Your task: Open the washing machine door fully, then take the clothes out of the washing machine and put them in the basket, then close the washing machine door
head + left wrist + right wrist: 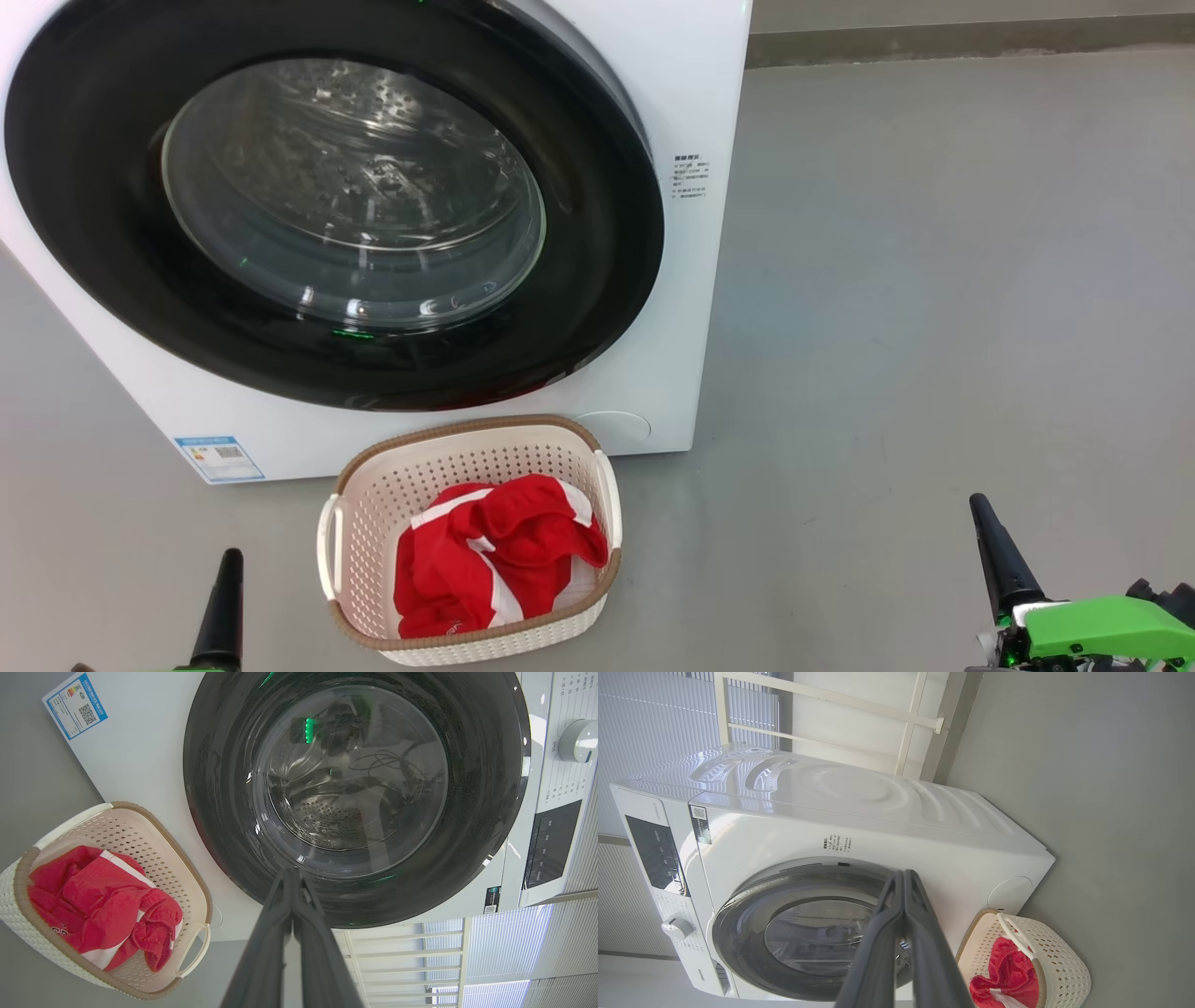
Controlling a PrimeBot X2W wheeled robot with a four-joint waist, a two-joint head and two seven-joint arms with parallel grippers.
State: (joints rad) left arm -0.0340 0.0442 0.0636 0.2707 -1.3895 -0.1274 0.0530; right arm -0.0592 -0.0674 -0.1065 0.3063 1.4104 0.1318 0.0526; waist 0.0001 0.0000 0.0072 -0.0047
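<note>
The washing machine is a white box, and its round black-framed door lies closed against the front; steel drum shows through the glass. On the floor before it stands the cream basket, holding the red clothes with white stripes. My left gripper is shut and empty, low at the left of the basket. Far to the basket's right, my right gripper is shut too, holding nothing.
Grey floor stretches wide to the right of the machine. A blue sticker marks the machine's lower left front. In the right wrist view white window bars and blinds stand behind the machine.
</note>
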